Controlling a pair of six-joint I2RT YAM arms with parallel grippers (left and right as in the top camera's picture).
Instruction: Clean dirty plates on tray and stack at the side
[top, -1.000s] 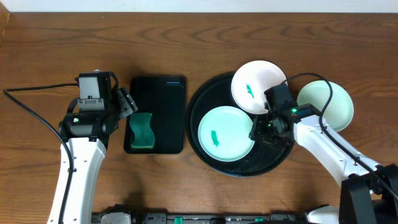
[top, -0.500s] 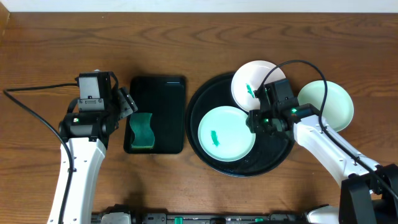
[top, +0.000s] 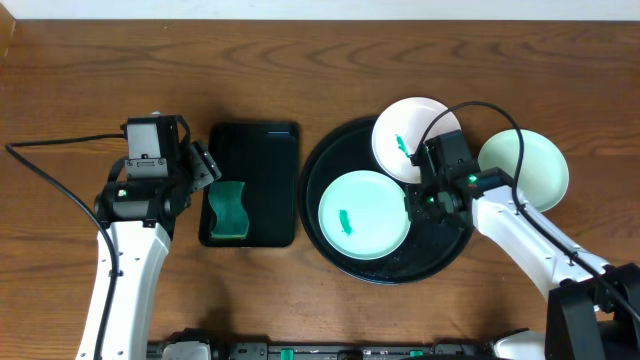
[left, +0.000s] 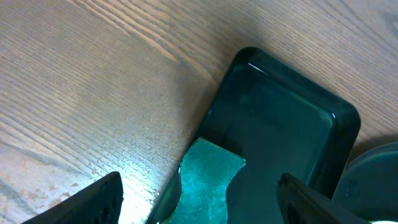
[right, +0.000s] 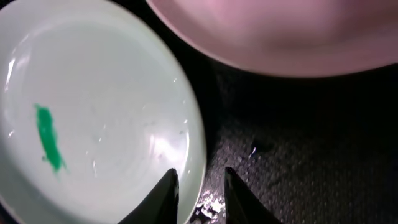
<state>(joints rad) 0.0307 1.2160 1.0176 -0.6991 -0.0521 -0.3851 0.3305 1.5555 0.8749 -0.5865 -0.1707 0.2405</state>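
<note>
R gripper (right: 200, 177) straddles the right rim of the mint plate (right: 93, 112): one tip over the plate's inside, the other over the black tray (right: 298, 155) floor. Jaws narrowly apart w/ small gaps both sides of the rim, not clamped. Plate lies flat in tray, left of centre. Tray floor is dark and pebbled, w/ a few wet glints by the fingers. Plate is glossy pale mint w/ a green smear (right: 48, 137) left of its middle. Beyond, white plate (right: 280, 31) overlaps tray's far-right rim, also smeared green. Second mint plate (top: 525, 165) sits on wood table (top: 300, 300) just right of tray. L gripper (left: 200, 180) is spread wide, holding nothing, over a green sponge (left: 211, 165) in the rect. tray (left: 280, 118).
</note>
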